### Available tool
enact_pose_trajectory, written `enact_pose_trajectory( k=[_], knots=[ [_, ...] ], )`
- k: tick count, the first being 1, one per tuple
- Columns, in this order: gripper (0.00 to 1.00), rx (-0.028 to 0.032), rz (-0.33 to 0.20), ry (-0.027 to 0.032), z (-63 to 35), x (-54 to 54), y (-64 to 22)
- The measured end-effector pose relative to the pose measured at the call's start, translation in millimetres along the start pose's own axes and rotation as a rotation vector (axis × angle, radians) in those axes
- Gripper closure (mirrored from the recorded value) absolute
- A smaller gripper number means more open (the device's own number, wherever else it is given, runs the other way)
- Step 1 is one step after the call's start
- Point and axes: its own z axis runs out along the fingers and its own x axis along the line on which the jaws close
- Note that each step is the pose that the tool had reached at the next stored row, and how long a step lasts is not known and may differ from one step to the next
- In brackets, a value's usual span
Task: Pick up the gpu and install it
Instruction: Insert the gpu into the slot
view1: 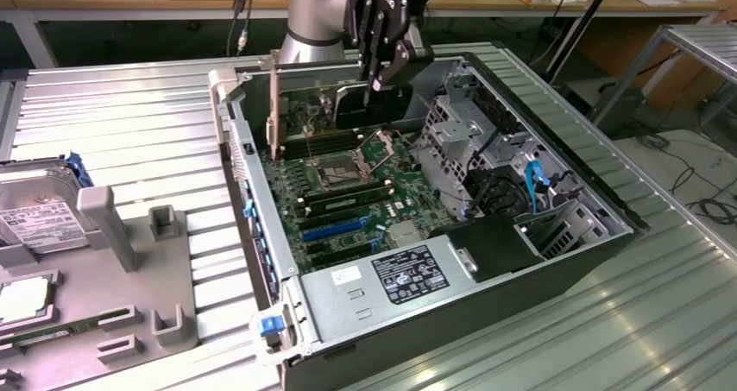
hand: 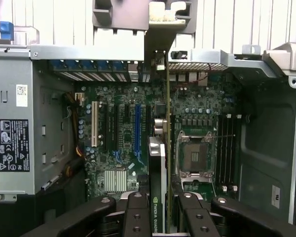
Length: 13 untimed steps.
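Ribbed metal table [view1: 138, 115], an open computer case [view1: 576, 175] lying on it, and over that the gripper [hand: 158, 207], its fingers clamped on the top edge of the gpu [hand: 158, 158]. So the pickup is done. The card hangs edge-down above the motherboard [hand: 113, 123], between the blue slot [hand: 137, 128] and the processor socket [hand: 193, 155], bracket end towards the case's rear wall. To my eye it isn't seated yet — the install is left.

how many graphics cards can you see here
1. The graphics card is held on edge between the fingers, over the motherboard inside the open computer case. The rack at the exterior view's left is cut off, so more could be hidden.
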Motion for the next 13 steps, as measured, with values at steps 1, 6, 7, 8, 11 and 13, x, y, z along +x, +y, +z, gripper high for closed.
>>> enact_pose_trajectory(
  k=[1,6,7,8,11,13],
  knots=[
    [0.73,0.0,0.0,0.0,0.9,-2.6,-0.2],
    [0.73,0.0,0.002,0.0,5.4,-14.3,-1.1],
    [0.73,0.0,0.002,0.0001,6.3,-15.9,-1.1],
    [0.73,0.0001,0.002,-0.0001,7.2,-16.2,-1.2],
    [0.73,0.0003,0.002,0.0001,10.4,-16.2,-1.3],
    [0.73,0.0013,0.002,0.0,13.4,-16.1,-1.3]
  ],
)
